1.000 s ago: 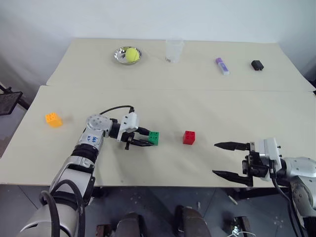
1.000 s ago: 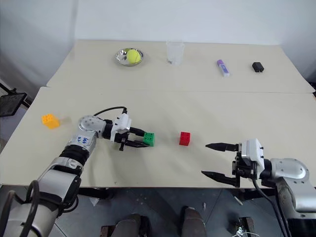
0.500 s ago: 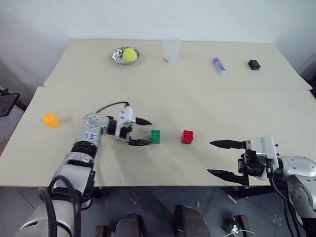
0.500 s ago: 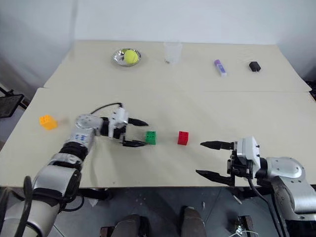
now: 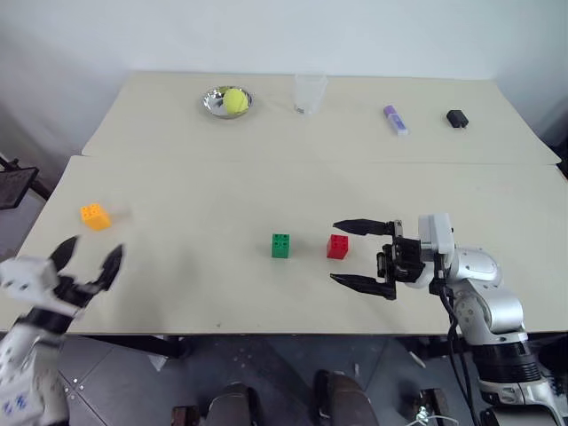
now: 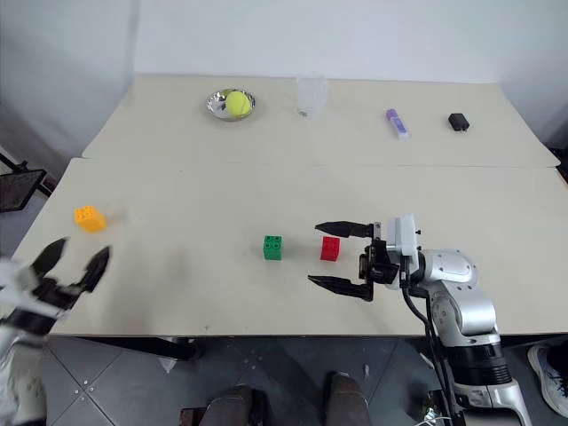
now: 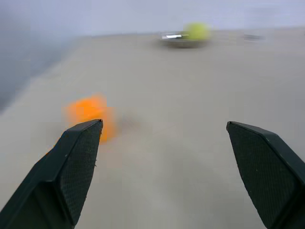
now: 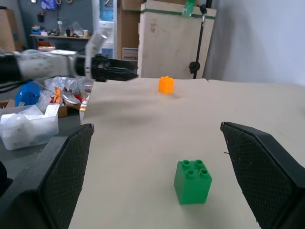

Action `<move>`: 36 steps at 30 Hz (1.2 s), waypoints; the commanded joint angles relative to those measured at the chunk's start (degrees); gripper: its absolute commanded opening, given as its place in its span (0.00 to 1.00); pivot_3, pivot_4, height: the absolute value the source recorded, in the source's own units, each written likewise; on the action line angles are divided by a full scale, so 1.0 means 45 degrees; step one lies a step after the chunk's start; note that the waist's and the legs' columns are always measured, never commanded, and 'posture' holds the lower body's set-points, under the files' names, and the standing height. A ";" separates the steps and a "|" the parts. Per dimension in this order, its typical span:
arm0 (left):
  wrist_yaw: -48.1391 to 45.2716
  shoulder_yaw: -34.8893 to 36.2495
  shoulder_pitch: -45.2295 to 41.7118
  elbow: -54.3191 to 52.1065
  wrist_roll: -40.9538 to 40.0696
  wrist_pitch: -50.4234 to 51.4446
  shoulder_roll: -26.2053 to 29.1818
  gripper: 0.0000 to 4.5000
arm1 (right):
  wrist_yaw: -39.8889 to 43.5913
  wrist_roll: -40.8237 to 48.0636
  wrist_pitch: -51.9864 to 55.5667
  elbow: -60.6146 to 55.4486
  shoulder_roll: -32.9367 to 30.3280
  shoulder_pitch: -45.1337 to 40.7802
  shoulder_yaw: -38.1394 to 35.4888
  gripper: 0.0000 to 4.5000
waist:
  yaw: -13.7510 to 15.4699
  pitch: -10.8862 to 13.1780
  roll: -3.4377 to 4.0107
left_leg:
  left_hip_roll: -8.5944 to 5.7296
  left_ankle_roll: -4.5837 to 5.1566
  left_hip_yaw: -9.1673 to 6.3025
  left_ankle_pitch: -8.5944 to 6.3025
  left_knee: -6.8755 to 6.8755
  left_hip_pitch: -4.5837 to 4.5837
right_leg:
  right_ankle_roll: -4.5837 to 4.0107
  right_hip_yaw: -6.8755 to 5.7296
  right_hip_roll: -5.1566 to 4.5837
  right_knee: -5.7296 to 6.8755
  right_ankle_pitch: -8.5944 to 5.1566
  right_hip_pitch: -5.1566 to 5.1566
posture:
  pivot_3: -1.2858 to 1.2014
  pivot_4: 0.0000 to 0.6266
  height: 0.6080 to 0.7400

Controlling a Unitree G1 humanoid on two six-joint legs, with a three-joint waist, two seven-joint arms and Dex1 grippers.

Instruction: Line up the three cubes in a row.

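You have 3 cubes on the table, 1 of each colour. Take the green cube as your landmark: it sits studs up near the middle of the front table, square to the table edge, with no long axis to speak of. The red cube stands just to its right, apart from it, level with it and also studs up. The orange-yellow cube lies well to the green cube's left and a little farther back, near the table's left edge, turned slightly off square.

You have 2 grippers. Your right gripper is just right of the red cube, pointing left toward it, fingers spread wide and empty, 1 finger behind the cube's line and 1 in front. Your left gripper hangs far left of the green cube at the table's front-left corner, in front of the orange-yellow cube, fingers wide and empty.

Far behind the green cube you have 1 bowl holding 1 tennis ball, 1 clear cup, 1 purple-and-white stick and 1 small black block.
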 commanded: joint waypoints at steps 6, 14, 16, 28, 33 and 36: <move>0.2378 0.0166 0.0256 -0.1125 -0.0559 0.0374 -0.0553 0.98 | 0.0449 -0.0016 -0.0177 0.0316 0.0132 -0.0581 0.0283 1.00 | 0.0174 -0.0014 -0.0014 | -0.0005 -0.0004 -0.0005 0.0001 0.0004 -0.0002 | -0.0022 -0.0020 0.0004 0.0002 -0.0003 0.0002 | 0.52 0.24 1.00; 0.4191 -0.1643 -0.4390 0.2475 0.0346 0.2779 0.1249 0.98 | -0.0279 0.0098 0.0389 0.0142 0.0326 -0.0977 0.0318 1.00 | 0.0100 -0.0035 -0.0036 | 0.0000 -0.0029 -0.0001 0.0028 -0.0006 -0.0003 | -0.0048 -0.0060 0.0014 0.0018 0.0009 0.0001 | 0.52 0.24 1.00; 0.4028 -0.2093 -0.5385 0.3695 0.0554 0.2749 0.1653 0.98 | -0.0542 0.0181 0.0542 -0.0145 0.0470 -0.0970 0.0382 1.00 | 0.0044 -0.0035 -0.0036 | 0.0004 -0.0035 0.0023 0.0022 -0.0015 -0.0002 | -0.0046 -0.0080 0.0014 0.0026 0.0009 -0.0018 | 0.52 0.24 1.00; 0.4194 -0.3246 -0.7332 0.6722 0.1893 0.1092 0.2290 0.66 | -0.1227 0.0085 0.0639 -0.1007 0.0656 0.0037 0.0318 1.00 | -0.0188 -0.0034 -0.0038 | 0.0011 -0.0050 0.0132 0.0015 -0.0042 -0.0007 | -0.0043 -0.0131 0.0018 0.0011 0.0010 -0.0028 | 0.52 0.24 1.00; 0.3731 -0.3335 -0.7288 0.7095 0.1822 0.0956 0.2422 0.33 | -0.1175 0.0032 0.0606 -0.0953 0.0513 0.0318 0.0287 1.00 | -0.0189 -0.0034 -0.0038 | 0.0013 -0.0050 0.0136 0.0015 -0.0041 -0.0005 | -0.0043 -0.0130 0.0018 0.0013 0.0010 -0.0030 | 0.52 0.24 1.00; 0.1300 -0.3274 -0.7311 0.6705 0.0850 0.0693 0.2855 0.33 | -0.1179 0.0053 0.0655 -0.1061 0.0282 0.0531 0.0138 1.00 | -0.0188 -0.0034 -0.0039 | 0.0013 -0.0050 0.0139 0.0015 -0.0041 -0.0005 | -0.0043 -0.0129 0.0018 0.0014 0.0010 -0.0030 | 0.52 0.24 1.00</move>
